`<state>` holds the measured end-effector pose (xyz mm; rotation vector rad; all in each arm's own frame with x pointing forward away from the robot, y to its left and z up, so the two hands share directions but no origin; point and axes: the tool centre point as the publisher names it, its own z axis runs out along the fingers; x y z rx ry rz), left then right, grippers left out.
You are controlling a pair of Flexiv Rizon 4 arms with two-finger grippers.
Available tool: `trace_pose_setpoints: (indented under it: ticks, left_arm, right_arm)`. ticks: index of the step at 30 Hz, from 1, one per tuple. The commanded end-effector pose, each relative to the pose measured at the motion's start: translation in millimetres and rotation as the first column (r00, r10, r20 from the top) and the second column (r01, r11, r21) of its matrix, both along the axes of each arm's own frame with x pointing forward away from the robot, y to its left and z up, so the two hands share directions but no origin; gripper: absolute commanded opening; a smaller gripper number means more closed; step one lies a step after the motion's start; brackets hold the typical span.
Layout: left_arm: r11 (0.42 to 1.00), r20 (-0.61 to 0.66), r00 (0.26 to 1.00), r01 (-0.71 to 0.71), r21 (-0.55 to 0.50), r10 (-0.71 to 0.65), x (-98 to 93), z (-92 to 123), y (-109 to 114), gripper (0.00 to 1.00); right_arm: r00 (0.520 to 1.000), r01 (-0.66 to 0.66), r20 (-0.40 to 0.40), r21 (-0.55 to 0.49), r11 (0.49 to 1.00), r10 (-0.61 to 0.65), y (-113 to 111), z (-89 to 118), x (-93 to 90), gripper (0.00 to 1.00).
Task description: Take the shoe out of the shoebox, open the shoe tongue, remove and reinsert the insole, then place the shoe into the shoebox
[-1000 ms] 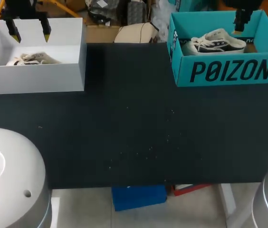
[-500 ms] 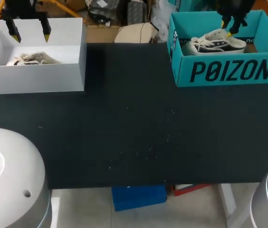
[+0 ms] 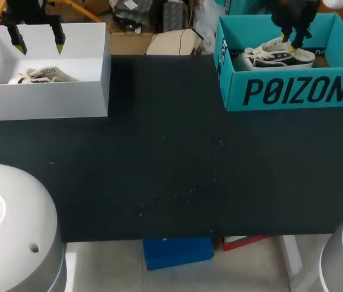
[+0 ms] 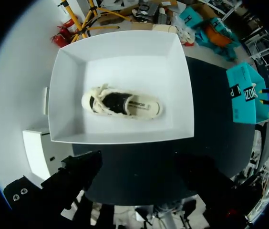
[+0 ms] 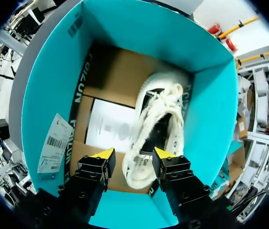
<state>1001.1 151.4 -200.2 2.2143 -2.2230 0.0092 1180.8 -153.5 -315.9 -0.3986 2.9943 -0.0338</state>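
I'm hovering my right pincer (image 5: pixel 133 153) over the teal cardboard shoebox (image 5: pixel 48 86).
It's gaping above the white lace-up sneaker (image 5: pixel 160 119); my left pincer (image 3: pixel 38 38) is gaping over the white box (image 3: pixel 44 100).

You see a brand name in big black capital lettering (image 3: pixel 297 90) across the front wall of the teal shoebox (image 3: pixel 231 103), and the right wrist view shows it again in smaller capitals down one inner wall. On that same inner wall is a white sticker (image 5: pixel 53 143) with a barcode and lines of print too small to read, and a white printed sheet (image 5: pixel 107 125) lies on the box floor, its print blurred. The shoe (image 4: pixel 125 102) in the white box (image 4: pixel 125 52) bears a short dark mark on its insole, also too small to read.
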Motion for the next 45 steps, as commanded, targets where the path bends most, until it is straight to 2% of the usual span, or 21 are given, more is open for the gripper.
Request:
trace_pose_setpoints:
  ticks: [1,11,15,19,29,45]
  left_arm:
    - [1.000,-0.001,1.000,-0.002,0.004,0.002,-0.4,0,-1,1.00]
    - [1.000,-0.001,1.000,-0.002,0.004,0.002,-0.4,0,-1,1.00]
    - [1.000,-0.001,1.000,-0.002,0.004,0.002,-0.4,0,-1,1.00]
    - [1.000,-0.001,1.000,-0.002,0.004,0.002,-0.4,0,-1,1.00]
    - [1.000,-0.001,1.000,-0.002,0.004,0.002,-0.4,0,-1,1.00]
    - [1.000,-0.001,1.000,-0.002,0.004,0.002,-0.4,0,-1,1.00]
  right_arm:
    - [0.999,0.032,-0.017,-0.014,0.999,-0.032,1,-12,6.9,0.45]
    - [0.996,0.088,-0.032,-0.022,0.996,-0.089,6,-30,-0.9,0.40]
    - [0.994,0.104,-0.032,-0.016,0.994,-0.105,9,-39,-2.0,0.40]
    - [0.994,0.111,-0.026,0.000,0.994,-0.111,15,-50,-0.8,0.41]
    - [0.993,0.113,-0.019,-0.002,0.994,-0.113,14,-74,4.7,0.40]
    - [0.992,0.124,-0.016,-0.039,0.992,-0.125,6,-87,13.5,0.39]
